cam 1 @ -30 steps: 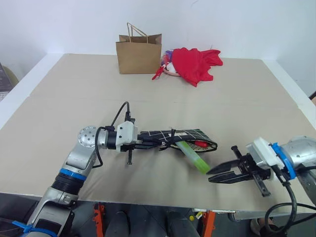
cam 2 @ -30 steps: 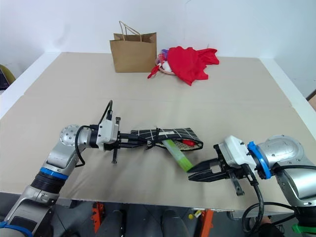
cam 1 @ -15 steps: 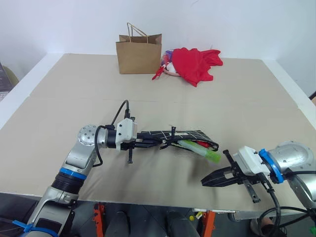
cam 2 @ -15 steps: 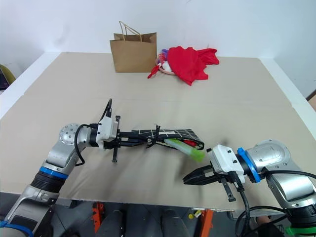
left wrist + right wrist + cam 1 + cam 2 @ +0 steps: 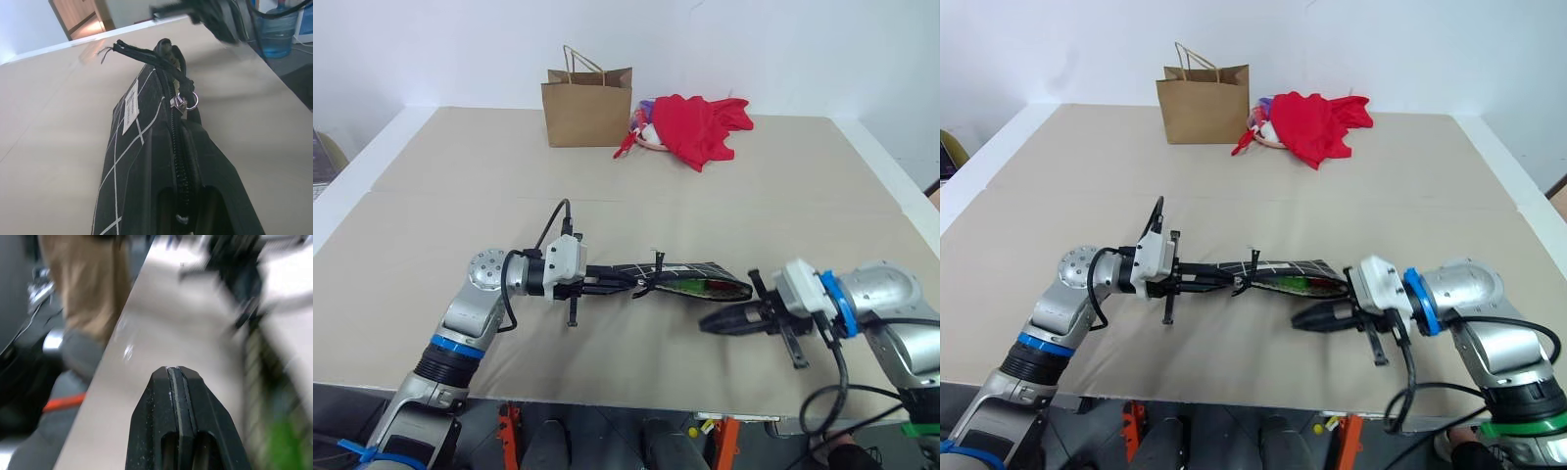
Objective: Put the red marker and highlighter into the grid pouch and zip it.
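One flat black fabric grid pouch (image 5: 680,275) with white lines lies across the middle of the tan table (image 5: 431,215), and inside its open mouth sit one lime-green highlighter (image 5: 690,287) and one red marker (image 5: 715,287), only its red end showing. On the left, the left gripper (image 5: 625,281) has its two black fingers pressed together on the pouch's left end, as it did a second ago. On the right, the right gripper (image 5: 707,323) has its fingers pressed together on nothing, tips just in front of the pouch's right end. A second ago the highlighter stuck out of the pouch at a slant toward the table's near edge; now it lies within the opening, and the right gripper has come in from farther right. Close together at the table's far side stand one brown paper bag (image 5: 587,106) and one heap of red cloth (image 5: 700,125). The left wrist view adds the zipper track, its metal pull ring (image 5: 190,101), the knotted black cord (image 5: 146,55) and the small white label (image 5: 130,106), which the head views do not resolve.
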